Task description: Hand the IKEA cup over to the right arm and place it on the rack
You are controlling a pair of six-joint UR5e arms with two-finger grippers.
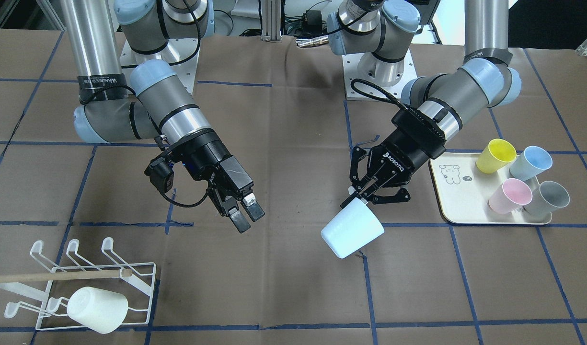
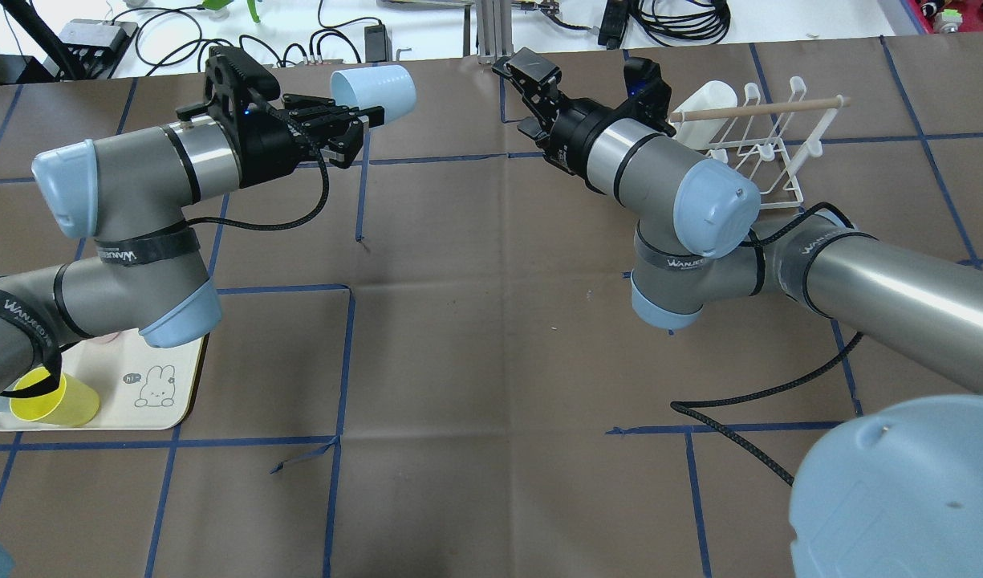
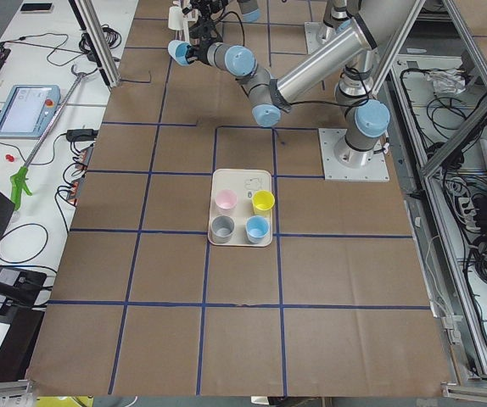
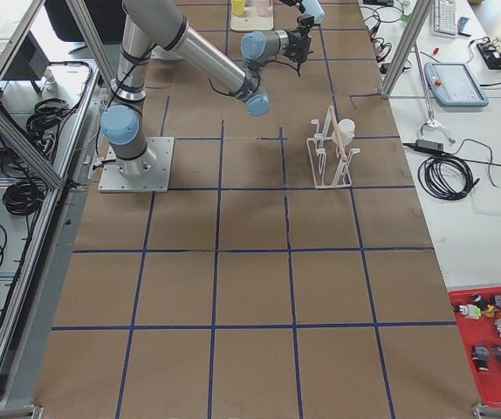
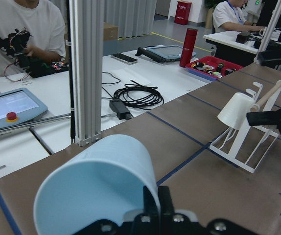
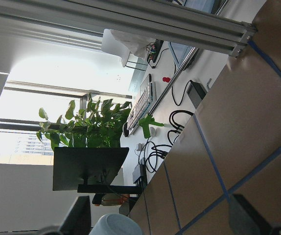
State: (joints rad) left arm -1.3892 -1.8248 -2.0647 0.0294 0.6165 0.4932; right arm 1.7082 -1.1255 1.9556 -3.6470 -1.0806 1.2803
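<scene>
My left gripper [image 1: 361, 197] is shut on the rim of a pale blue cup [image 1: 353, 233] and holds it tilted above the table; the cup also shows in the overhead view [image 2: 376, 94] and, close up, in the left wrist view [image 5: 96, 183]. My right gripper [image 1: 246, 214] is open and empty, level with the cup, a gap apart from it and pointing toward it. It also shows in the overhead view [image 2: 531, 88]. The white wire rack [image 1: 130, 282] with its wooden rod stands beside the right arm and holds a white cup [image 1: 97, 309].
A cream tray [image 1: 458, 199] by the left arm holds a yellow cup [image 1: 495, 155], a blue cup [image 1: 530, 162], a pink cup [image 1: 510, 195] and a grey cup [image 1: 547, 197]. Brown paper with a blue tape grid covers the table.
</scene>
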